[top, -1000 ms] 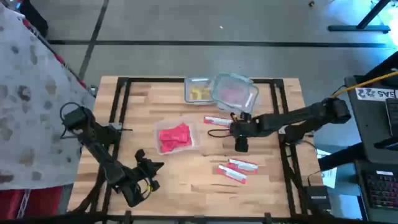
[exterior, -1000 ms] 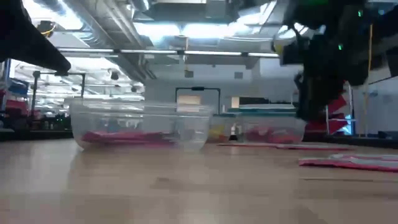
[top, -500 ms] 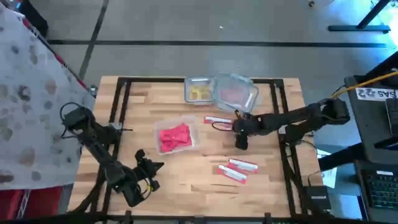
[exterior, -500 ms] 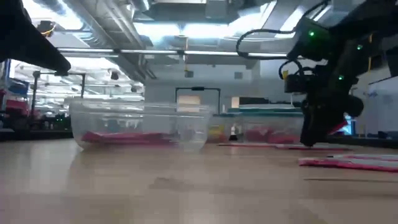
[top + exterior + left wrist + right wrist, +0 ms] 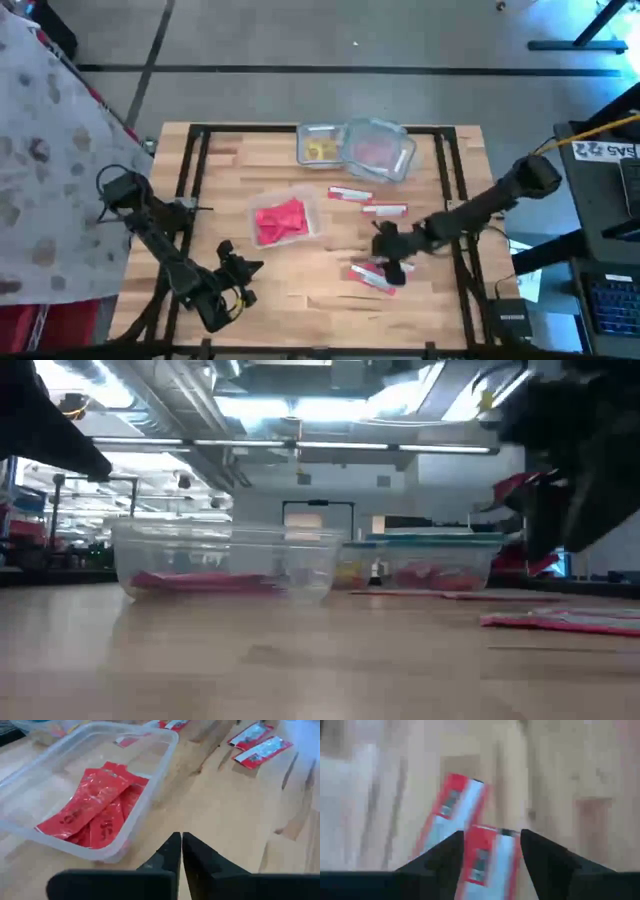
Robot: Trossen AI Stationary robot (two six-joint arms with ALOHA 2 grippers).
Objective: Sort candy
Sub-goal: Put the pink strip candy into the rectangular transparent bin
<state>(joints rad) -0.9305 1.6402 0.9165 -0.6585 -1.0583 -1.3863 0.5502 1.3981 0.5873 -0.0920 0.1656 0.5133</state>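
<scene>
The right gripper (image 5: pixel 390 262) hangs over the near-right part of the wooden table (image 5: pixel 240 160), its fingers (image 5: pixel 447 857) partly open and empty, straddling the nearer of two red-and-silver candy packets (image 5: pixel 482 855) lying side by side below it. Two more loose packets (image 5: pixel 367 201) lie farther back, near the round-cornered clear tub (image 5: pixel 378 148) that holds pinkish sweets; beside that one a small square tub (image 5: pixel 318 146) holds yellow pieces, and the clear tub (image 5: pixel 95 780) at the table's middle already holds a stack of red packets (image 5: pixel 95 807). The left gripper (image 5: pixel 181 857) rests pinched shut on nothing at the near-left, pointing toward that middle tub. These packets look flat, light, thin and glossy, so they will likely slide on the wood or buckle rather than lift cleanly; pinching one across its narrow width near the middle, with the fingertips pressed right down to the tabletop, seems the surest hold, and the neighbouring packet touching it may get dragged along.
</scene>
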